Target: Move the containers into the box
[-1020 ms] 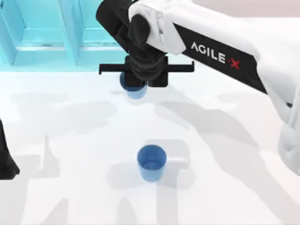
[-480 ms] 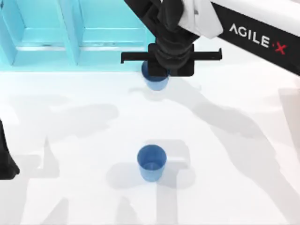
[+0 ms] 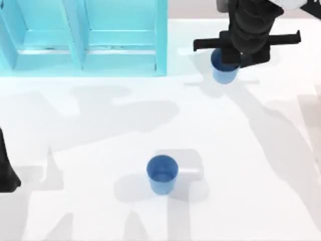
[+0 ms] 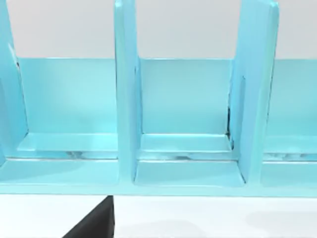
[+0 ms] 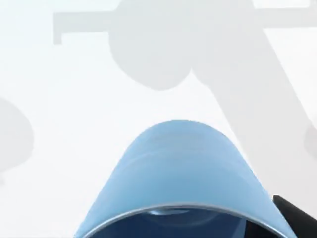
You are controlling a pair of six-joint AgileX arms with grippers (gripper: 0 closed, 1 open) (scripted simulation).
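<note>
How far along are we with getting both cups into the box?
Nothing is done: the turquoise compartmented box holds no cup. In hand: the right claw carries one small blue plastic cup beside the box's right end. Left: the second blue cup stands mid-table; the left arm sits parked at the table's left edge.

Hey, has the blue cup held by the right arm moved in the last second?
Yes. The held cup has shifted right in the top view, from near the box's front edge to past its right corner; the other cup stayed put.
</note>
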